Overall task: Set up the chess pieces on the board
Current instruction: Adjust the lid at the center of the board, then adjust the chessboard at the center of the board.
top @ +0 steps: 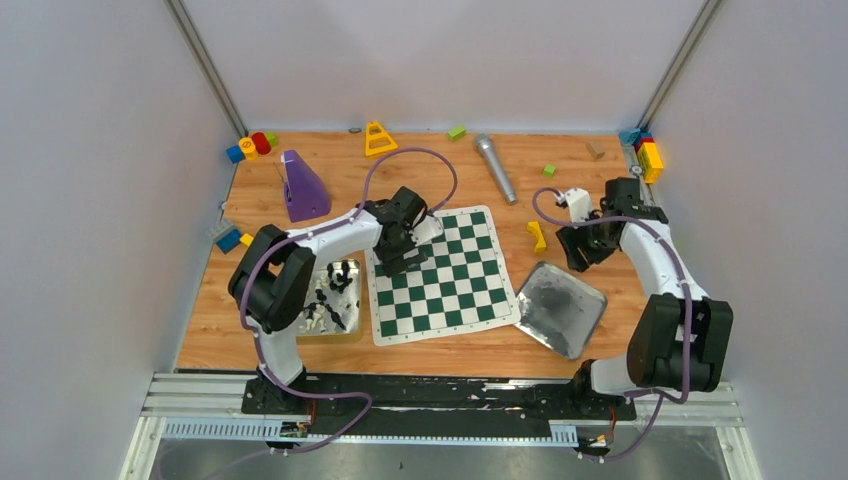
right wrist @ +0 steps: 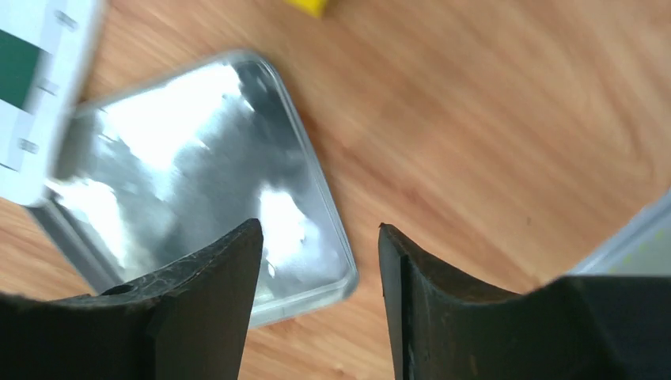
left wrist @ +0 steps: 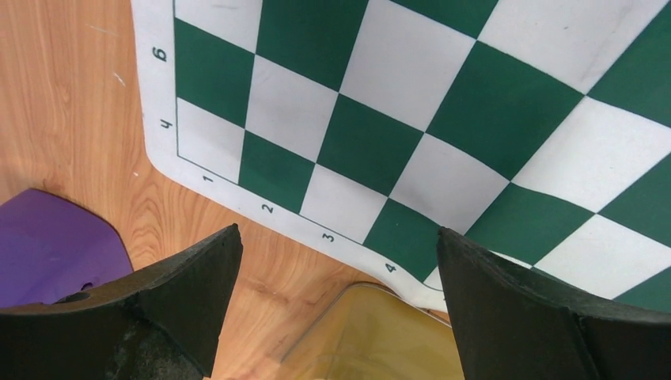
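Observation:
The green-and-white checkered board (top: 445, 275) lies at the middle of the table and carries no pieces. Black and white chess pieces (top: 330, 296) lie in a heap in a metal tray (top: 345, 333) just left of the board. My left gripper (top: 400, 262) hangs over the board's left side, open and empty. In the left wrist view its jaws (left wrist: 339, 233) frame the board's numbered edge (left wrist: 328, 236) and a tray corner (left wrist: 380, 332). My right gripper (top: 577, 252) is open and empty, right of the board. In its wrist view the gripper (right wrist: 318, 226) hovers over the corner of a shiny empty tray (right wrist: 198, 158).
The empty metal tray (top: 560, 308) lies tilted at the board's right corner. A yellow block (top: 538, 237) sits beside the right gripper. At the back are a purple metronome-like object (top: 302, 188), a yellow triangle (top: 379, 138), a microphone (top: 496, 168) and coloured blocks in both corners.

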Available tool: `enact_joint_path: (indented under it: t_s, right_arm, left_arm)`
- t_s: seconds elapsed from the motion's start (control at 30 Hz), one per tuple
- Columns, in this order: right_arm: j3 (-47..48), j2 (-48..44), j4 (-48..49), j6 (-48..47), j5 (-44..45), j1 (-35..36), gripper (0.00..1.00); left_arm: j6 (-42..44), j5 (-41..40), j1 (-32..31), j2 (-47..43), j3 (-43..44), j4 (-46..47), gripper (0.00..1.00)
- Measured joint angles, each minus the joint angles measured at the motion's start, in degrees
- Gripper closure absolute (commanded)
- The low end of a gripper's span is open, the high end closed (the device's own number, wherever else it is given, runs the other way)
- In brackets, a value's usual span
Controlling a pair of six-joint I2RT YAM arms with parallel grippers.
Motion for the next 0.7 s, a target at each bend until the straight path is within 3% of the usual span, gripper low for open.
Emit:
enact_joint_path:
  t_s: [0.17,0.3,0.53,0.7]
  right_arm:
    - [6.6,0.6,1.1,6.3,-9.9,10.3,0.41]
    - [12.3,7.9,6.3,12.2,-15.5,17.8,0.46]
    - [22.4,27.0,14.2,21.3,-20.6,21.8,0.54]
    - [26.5,35.3,17.2,25.3,-20.7,23.8,0.61]
  left_arm:
    - [0.0,1.3,0.3,-3.6,0.0,0.1,0.00]
    - [-0.2,2.8,1.2,-10.2,-0.3,1.0,0.00]
    - [0.4,5.2,1.9,-24.5,-7.2,3.7,0.00]
    - [1.2,6.7,1.9,-29.3,-11.0,4.7,0.00]
